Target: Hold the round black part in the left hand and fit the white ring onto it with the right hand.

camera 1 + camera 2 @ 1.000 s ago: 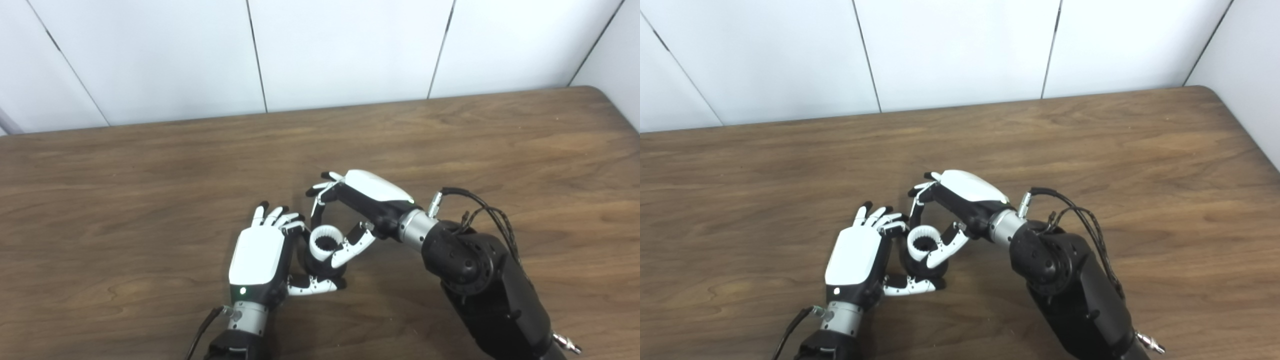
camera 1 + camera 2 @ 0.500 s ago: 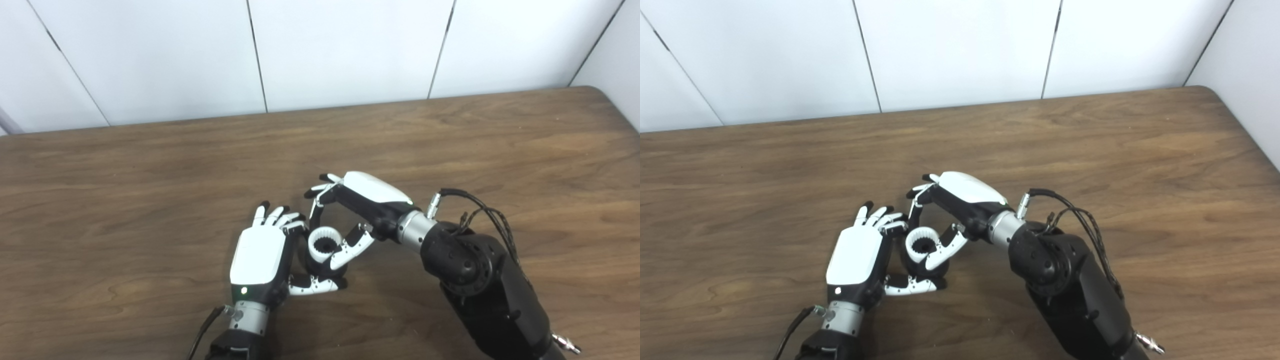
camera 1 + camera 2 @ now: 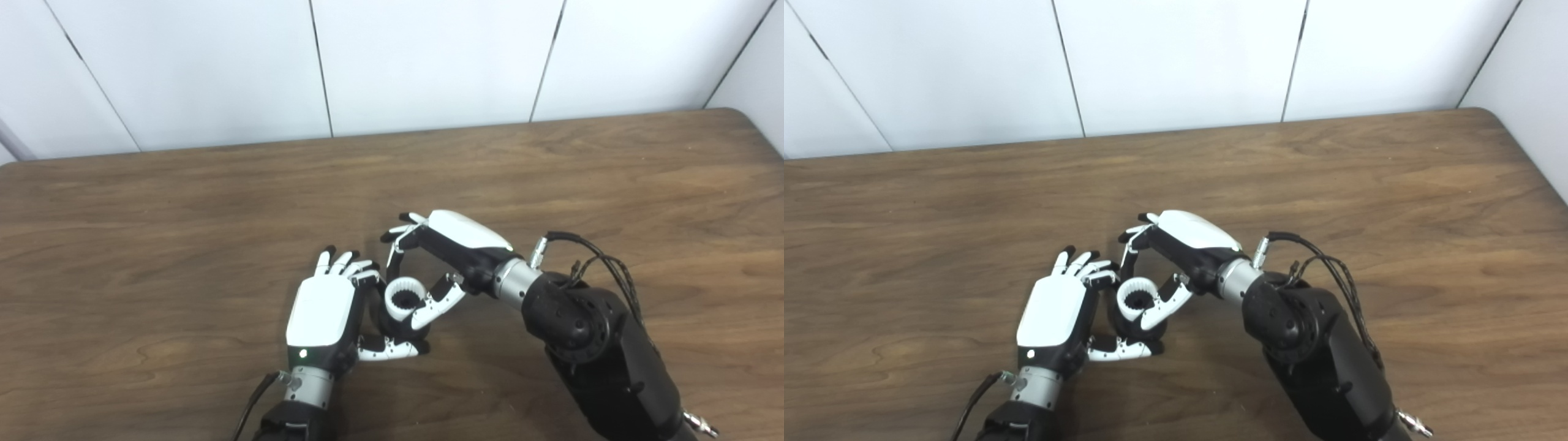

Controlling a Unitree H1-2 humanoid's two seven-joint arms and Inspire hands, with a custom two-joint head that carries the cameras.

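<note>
My left hand [image 3: 321,315] rests low over the table with its fingers and thumb closed around the round black part [image 3: 392,327], mostly hidden behind them. The white ring [image 3: 403,298], toothed on its inside, sits on top of the black part. My right hand [image 3: 450,245] reaches in from the right and pinches the ring between a finger behind it and the thumb in front. In the right eye view the ring [image 3: 1136,297] lies between the left hand [image 3: 1053,318] and the right hand [image 3: 1185,242].
The brown wooden table [image 3: 184,202] stretches all around the hands. White wall panels [image 3: 429,61] stand behind its far edge. The table's rounded right corner [image 3: 744,116] is at the far right. A black cable bundle [image 3: 603,263] loops off my right forearm.
The whole picture has shifted slightly right and down, so the camera moved. The hands and the ring keep the same hold; the ring looks slightly lower on the black part.
</note>
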